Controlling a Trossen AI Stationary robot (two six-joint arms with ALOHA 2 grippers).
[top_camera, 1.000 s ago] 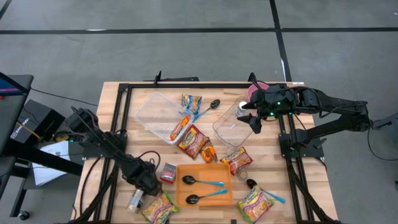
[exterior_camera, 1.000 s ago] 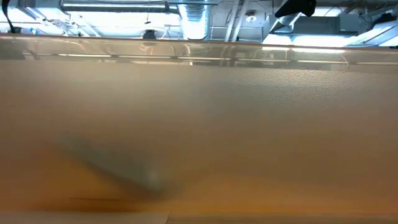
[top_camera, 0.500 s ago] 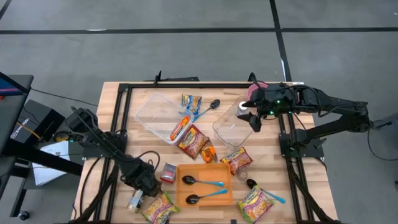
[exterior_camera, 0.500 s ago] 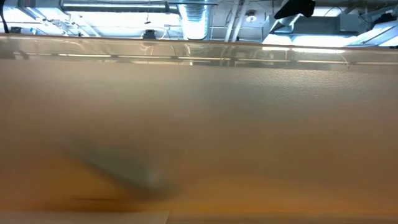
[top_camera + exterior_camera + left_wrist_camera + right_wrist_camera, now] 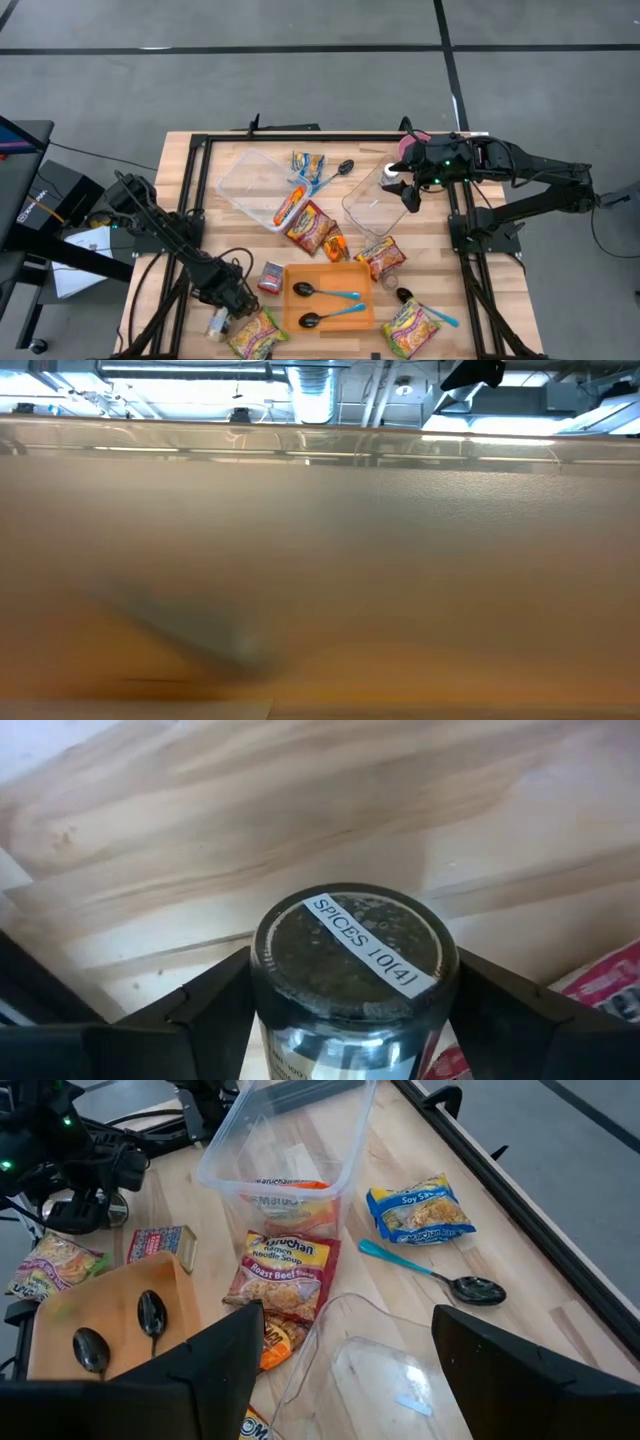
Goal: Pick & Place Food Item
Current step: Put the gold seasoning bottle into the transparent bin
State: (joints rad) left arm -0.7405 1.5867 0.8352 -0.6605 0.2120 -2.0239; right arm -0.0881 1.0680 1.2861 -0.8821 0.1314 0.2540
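Note:
A glass spice jar point(image 5: 350, 955) with a dark end labelled "SPICES 10(4)" sits on the wooden table near its front left corner; the high view shows it as a pale shape point(image 5: 217, 323). My left gripper point(image 5: 226, 308) points steeply down at it and is shut on it, one finger on each side. My right gripper point(image 5: 408, 194) hangs open and holds nothing, above a clear plastic container point(image 5: 368, 200) at the table's right. Several ramen packets point(image 5: 311, 228) lie around the table's middle. My left gripper pinches the spice jar between its two fingers just below the dark labelled end, at opposite sides of the glass wall point(image 5: 262, 1020). The fingers point(image 5: 205, 1015) come from above, slanting down. Whether the jar stands or lies on the table, I cannot tell.
An orange tray point(image 5: 328, 270) with two spoons sits at the front middle, with a small red box point(image 5: 270, 277) to its left. A clear tub point(image 5: 250, 180) holding a packet stands far left. Packets point(image 5: 258, 335) lie right beside the jar. The low view shows mostly a tan-orange blur, with the ceiling along the top.
My left gripper has stayed over the jar and rolled its wrist a little.

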